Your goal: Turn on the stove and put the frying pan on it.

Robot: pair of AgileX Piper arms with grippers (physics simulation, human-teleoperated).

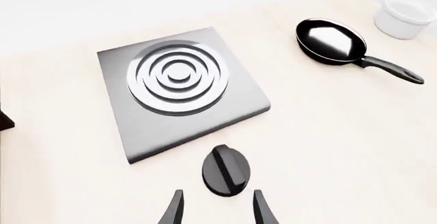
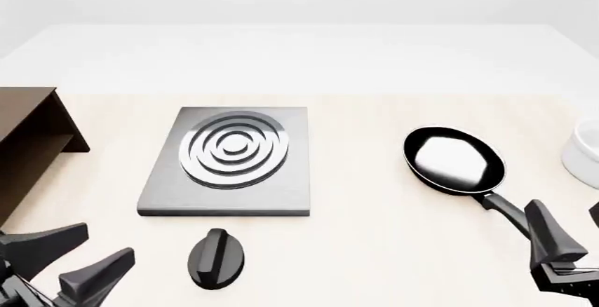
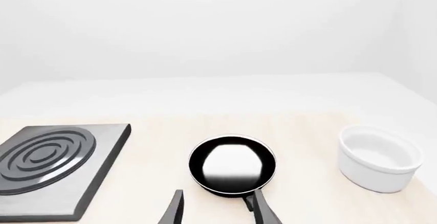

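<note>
The grey square stove [image 2: 227,161] with its ring burner lies flat on the table's left-middle; it also shows in the left wrist view [image 1: 179,88] and the right wrist view [image 3: 58,168]. Its black oval knob [image 2: 217,258] sits just in front of it. My left gripper [image 2: 70,261] is open, to the left of the knob; in the left wrist view the knob [image 1: 226,171] lies just beyond the fingertips [image 1: 174,208]. The black frying pan [image 2: 454,160] sits to the right, handle pointing toward my open right gripper [image 2: 571,240]. The pan shows in the right wrist view [image 3: 232,165].
A brown wooden shelf [image 2: 28,142] stands at the left edge. A white bowl [image 2: 585,149] sits at the far right, also in the right wrist view [image 3: 379,157] and the left wrist view [image 1: 406,15].
</note>
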